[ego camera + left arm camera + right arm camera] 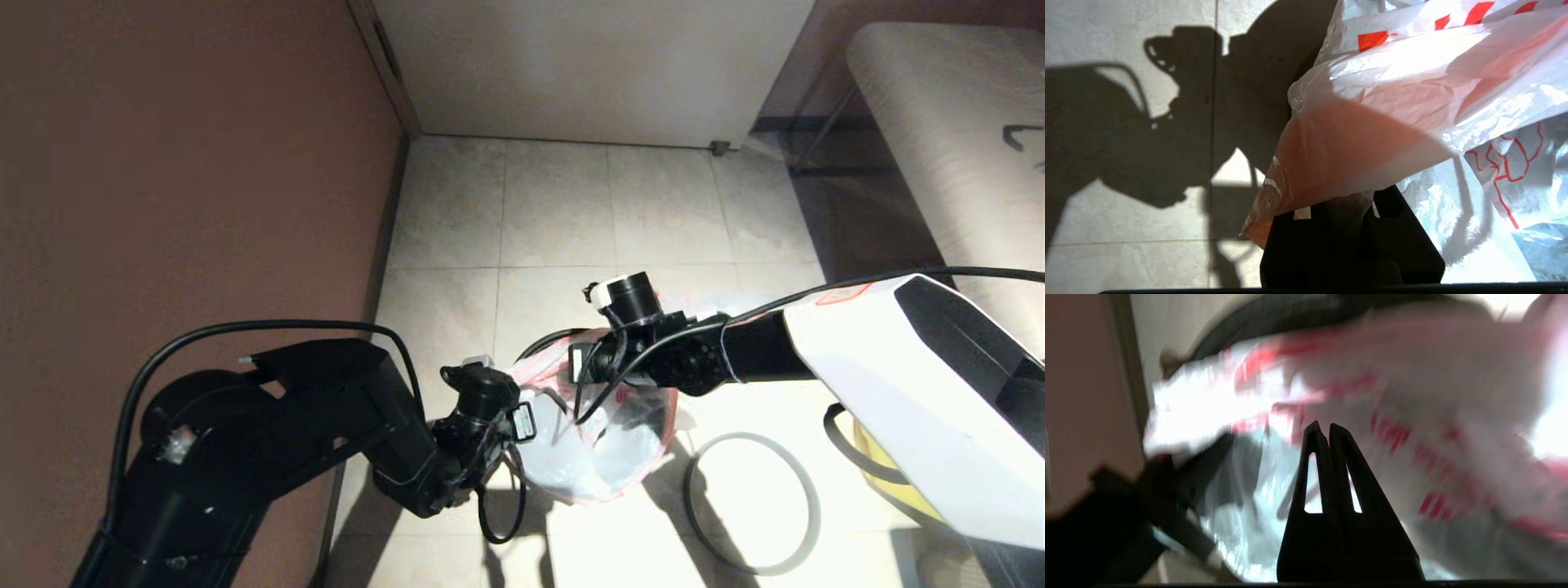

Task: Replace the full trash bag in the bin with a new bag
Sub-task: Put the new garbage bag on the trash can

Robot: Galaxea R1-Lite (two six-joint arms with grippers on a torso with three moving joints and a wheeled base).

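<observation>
On the tiled floor (571,212), your left hand (1347,204) pinches the new bag (604,441) open; right hand (1323,430) closed on the bag's film — hoop (751,502) not yet fitted.

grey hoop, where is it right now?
Head view: the hoop lies flat on the tiled floor, right of the white bag, under the right arm.

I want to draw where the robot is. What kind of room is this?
Probably a corner of a home or hotel room: pale floor tiles, a reddish-brown wall, and what looks like a padded bench. A printed plastic bag hangs between both grippers.
</observation>
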